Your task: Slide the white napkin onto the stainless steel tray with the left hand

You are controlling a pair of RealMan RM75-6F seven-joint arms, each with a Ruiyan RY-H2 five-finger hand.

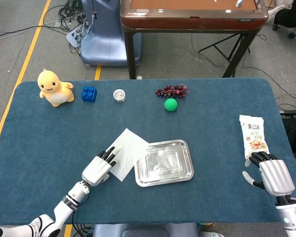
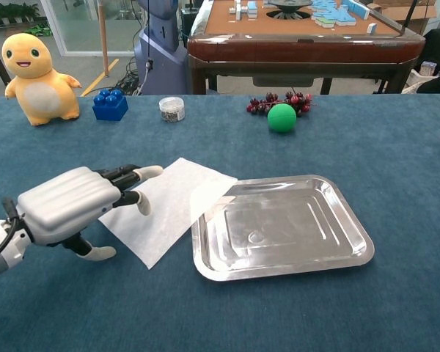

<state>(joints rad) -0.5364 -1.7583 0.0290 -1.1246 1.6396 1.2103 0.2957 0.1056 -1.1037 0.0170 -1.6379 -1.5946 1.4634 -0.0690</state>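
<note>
The white napkin (image 2: 166, 206) lies flat and unfolded on the blue table (image 2: 396, 154), turned like a diamond, toward the front edge and a little left of centre. Its right corner laps over the left rim of the stainless steel tray (image 2: 279, 227). The tray is shallow, rectangular with rounded corners, shiny and empty apart from that corner, sitting upright just right of the napkin, its long sides roughly along the table's front edge.
</note>
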